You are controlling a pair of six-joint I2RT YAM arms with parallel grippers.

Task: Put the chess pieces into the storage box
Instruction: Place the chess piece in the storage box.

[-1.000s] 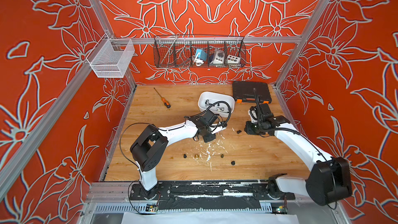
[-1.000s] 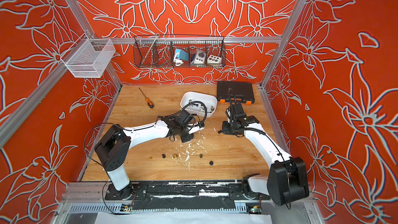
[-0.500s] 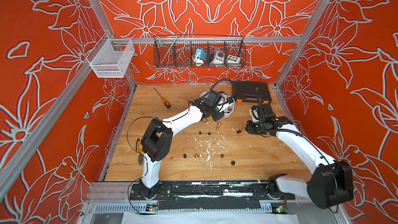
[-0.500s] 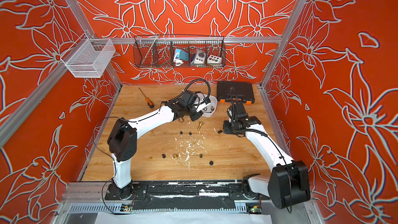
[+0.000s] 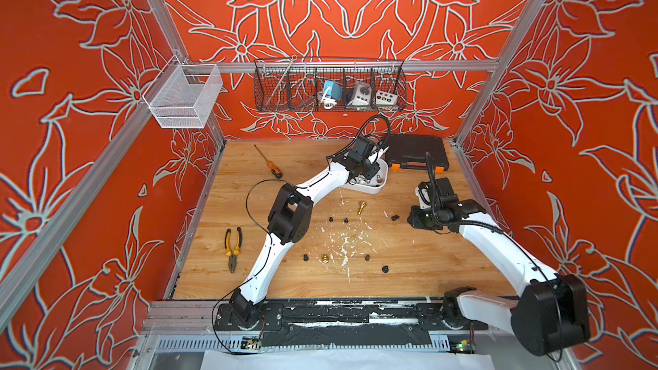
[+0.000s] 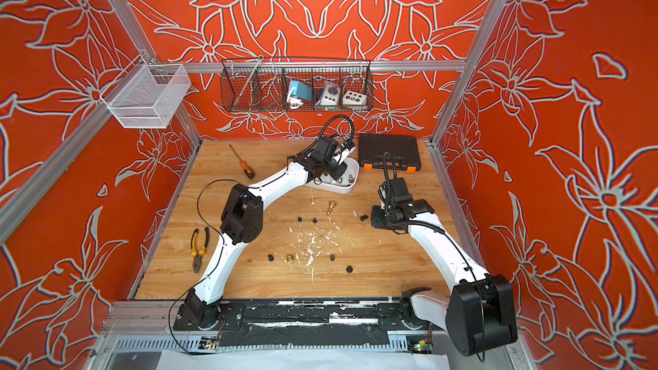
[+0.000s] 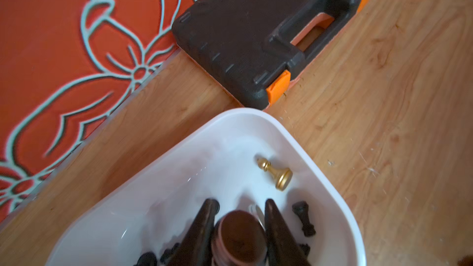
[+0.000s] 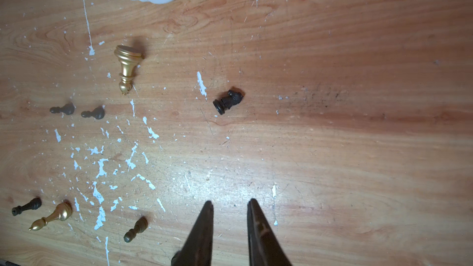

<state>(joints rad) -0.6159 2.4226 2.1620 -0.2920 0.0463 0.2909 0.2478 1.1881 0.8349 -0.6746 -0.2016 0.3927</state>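
Note:
The white storage box (image 5: 370, 191) (image 6: 342, 189) stands at the back of the wooden table. My left gripper (image 7: 240, 207) hangs over it, shut on a chess piece (image 7: 239, 236) whose round brown base faces the camera. A gold pawn (image 7: 275, 174) and black pieces (image 7: 303, 218) lie inside the box (image 7: 230, 134). My right gripper (image 8: 230, 202) (image 5: 410, 217) hovers open and empty over the table, near a fallen black knight (image 8: 227, 101) (image 5: 394, 217). A gold piece (image 8: 127, 70) (image 5: 361, 207), two black pawns (image 8: 93, 113) and several more pieces (image 5: 324, 258) stand scattered on the table.
A black toolcase (image 5: 414, 153) with orange latches lies to the right of the box. An orange-handled screwdriver (image 5: 269, 163) is at the back left and yellow pliers (image 5: 232, 247) at the left edge. A dark wire basket (image 5: 329, 87) and a white mesh basket (image 5: 183, 96) hang on the walls.
My left arm has swung from the middle of the table back to the storage box, carrying the chess piece. The right arm has barely moved.

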